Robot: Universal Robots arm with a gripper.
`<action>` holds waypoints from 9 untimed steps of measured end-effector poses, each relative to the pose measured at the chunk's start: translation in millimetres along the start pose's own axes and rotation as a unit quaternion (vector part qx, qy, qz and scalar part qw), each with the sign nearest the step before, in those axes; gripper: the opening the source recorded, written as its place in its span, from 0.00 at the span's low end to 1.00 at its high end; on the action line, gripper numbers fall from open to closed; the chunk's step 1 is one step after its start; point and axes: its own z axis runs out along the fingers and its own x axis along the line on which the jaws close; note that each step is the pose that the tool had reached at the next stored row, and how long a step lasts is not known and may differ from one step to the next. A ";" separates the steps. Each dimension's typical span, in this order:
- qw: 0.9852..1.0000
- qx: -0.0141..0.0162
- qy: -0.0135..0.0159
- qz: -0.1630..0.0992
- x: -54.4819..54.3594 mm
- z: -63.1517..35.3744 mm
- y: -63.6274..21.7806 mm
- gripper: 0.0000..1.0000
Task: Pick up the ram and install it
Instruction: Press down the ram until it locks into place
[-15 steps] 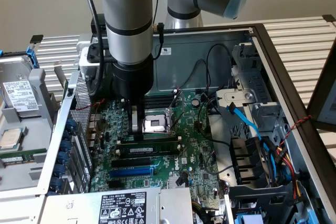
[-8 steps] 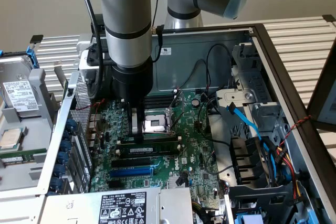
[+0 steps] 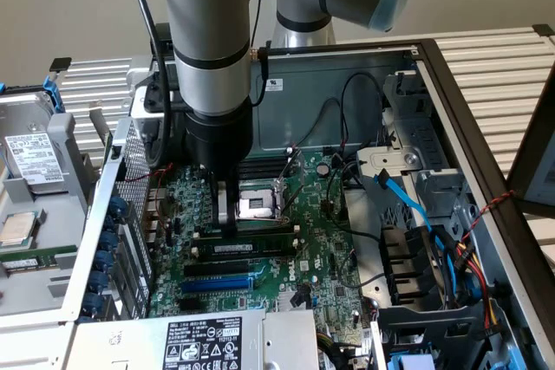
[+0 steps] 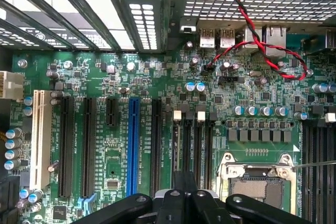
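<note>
Ram (image 3: 253,248) lies flat-edged in a slot just beyond my fingers (image 3: 228,224), which are pressed together at its end over the motherboard (image 4: 157,77). Reckon it light, stiff, brittle; chips and contacts fragile. Best held by the long bare edges, near mid-length.

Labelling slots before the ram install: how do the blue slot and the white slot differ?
Colour: the blue slot is bright blue, the white slot cream-white.
Width: the white slot looks broader, the blue slot slimmer.
Place: the blue slot has black slots on both sides; the white slot ends the row, beside capacitors at the board's edge.
Shared: both are empty and run parallel on the green board.
</note>
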 end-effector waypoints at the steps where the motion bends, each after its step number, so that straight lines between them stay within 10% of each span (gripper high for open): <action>1: 1.000 0.000 -0.001 0.000 0.1 0.8 0.0 0.10; 9: 1.000 0.000 -0.002 0.000 1.8 -8.5 -3.2 0.10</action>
